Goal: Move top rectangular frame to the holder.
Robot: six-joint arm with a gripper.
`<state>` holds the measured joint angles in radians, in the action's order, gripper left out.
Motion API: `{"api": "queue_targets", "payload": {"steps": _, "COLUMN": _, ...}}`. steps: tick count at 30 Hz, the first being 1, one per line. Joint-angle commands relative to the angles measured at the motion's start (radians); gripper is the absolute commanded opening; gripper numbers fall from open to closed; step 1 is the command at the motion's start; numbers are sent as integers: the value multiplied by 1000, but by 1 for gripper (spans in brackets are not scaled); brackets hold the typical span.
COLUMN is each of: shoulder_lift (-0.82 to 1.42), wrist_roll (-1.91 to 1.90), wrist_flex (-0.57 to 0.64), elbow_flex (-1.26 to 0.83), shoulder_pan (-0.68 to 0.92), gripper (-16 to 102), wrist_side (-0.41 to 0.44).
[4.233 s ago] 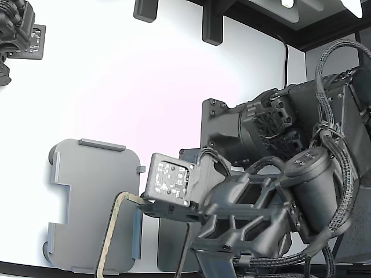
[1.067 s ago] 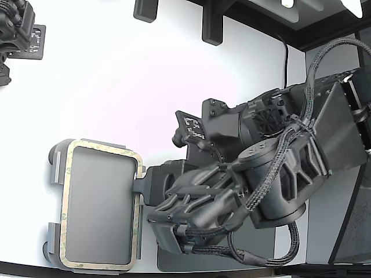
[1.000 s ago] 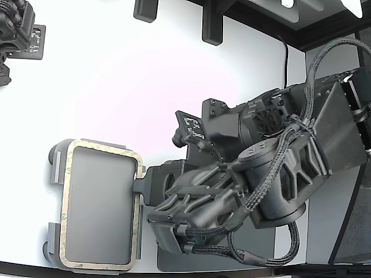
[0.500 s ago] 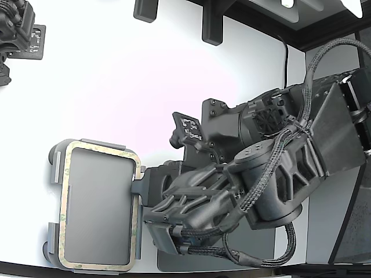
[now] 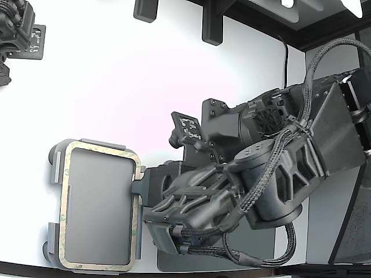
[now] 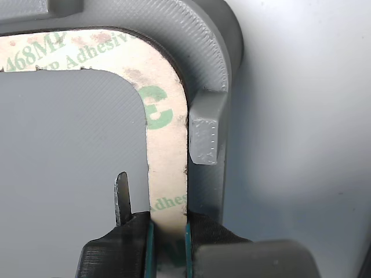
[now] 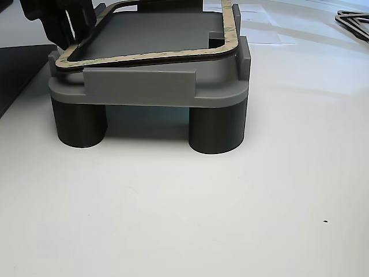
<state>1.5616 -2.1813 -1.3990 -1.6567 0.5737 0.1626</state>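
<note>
The tan-olive rectangular frame (image 5: 64, 202) lies on the light grey holder (image 5: 54, 168) at the lower left of the exterior view. In the other view the frame (image 7: 150, 56) rests along the holder's top (image 7: 144, 86), which stands on round dark feet. My gripper (image 5: 137, 188) is at the holder's side opposite the notch. In the wrist view its two pads are shut on the frame's rim (image 6: 165, 145) next to a raised tab of the holder (image 6: 206, 136). The gripper (image 6: 168, 234) also shows in the other view (image 7: 66, 26) on the frame's left side.
A darker flat grey mat (image 5: 168, 258) lies under my arm, also in the other view (image 7: 17, 69). A second arm's gripper (image 5: 17, 35) is at the exterior view's top left. Black brackets (image 5: 211, 26) stand at the back. Another dark frame (image 7: 354, 20) lies further off.
Four seconds ago the frame hung tilted from my gripper over the holder; now it is only slightly tilted. In the last second my arm shifted slightly toward the holder.
</note>
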Motion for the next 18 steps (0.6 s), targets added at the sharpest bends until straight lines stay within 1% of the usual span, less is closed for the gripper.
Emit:
{"api": "queue_targets", "payload": {"steps": 1, "shoulder_lift": 23, "wrist_roll": 5, "wrist_flex": 3, "elbow_flex": 21, "shoulder_pan": -6, "gripper": -13, "wrist_side": -9}}
{"api": "queue_targets", "payload": {"steps": 6, "shoulder_lift": 25, "wrist_roll": 9, "wrist_flex": 0, "elbow_flex": 25, "shoulder_pan": -6, "gripper": -13, "wrist_side": -8}}
{"api": "queue_targets", "payload": {"steps": 8, "shoulder_lift": 21, "wrist_roll": -9, "wrist_flex": 0, "elbow_flex": 25, "shoulder_pan": -6, "gripper": -10, "wrist_side": -8}}
{"api": "queue_targets", "payload": {"steps": 9, "shoulder_lift": 21, "wrist_roll": -23, "wrist_flex": 5, "elbow_flex": 25, "shoulder_pan": -6, "gripper": 3, "wrist_side": -8}}
{"api": "queue_targets", "payload": {"steps": 10, "shoulder_lift": 21, "wrist_roll": -29, "wrist_flex": 6, "elbow_flex": 28, "shoulder_pan": -6, "gripper": 30, "wrist_side": -8}}
{"api": "queue_targets", "payload": {"steps": 11, "shoulder_lift": 20, "wrist_roll": -29, "wrist_flex": 6, "elbow_flex": 34, "shoulder_pan": -6, "gripper": 52, "wrist_side": -3}}
{"api": "queue_targets", "payload": {"steps": 12, "shoulder_lift": 18, "wrist_roll": -28, "wrist_flex": 6, "elbow_flex": 40, "shoulder_pan": -6, "gripper": 60, "wrist_side": 3}}
{"api": "queue_targets", "payload": {"steps": 13, "shoulder_lift": 18, "wrist_roll": -26, "wrist_flex": 5, "elbow_flex": 44, "shoulder_pan": -5, "gripper": 72, "wrist_side": 12}}
{"api": "queue_targets", "payload": {"steps": 14, "shoulder_lift": 20, "wrist_roll": -23, "wrist_flex": 5, "elbow_flex": 49, "shoulder_pan": -5, "gripper": 97, "wrist_side": 23}}
{"api": "queue_targets", "payload": {"steps": 15, "shoulder_lift": 23, "wrist_roll": -23, "wrist_flex": 8, "elbow_flex": 52, "shoulder_pan": -5, "gripper": 100, "wrist_side": 37}}
{"api": "queue_targets", "payload": {"steps": 18, "shoulder_lift": 29, "wrist_roll": -5, "wrist_flex": 32, "elbow_flex": 52, "shoulder_pan": -5, "gripper": 100, "wrist_side": 58}}
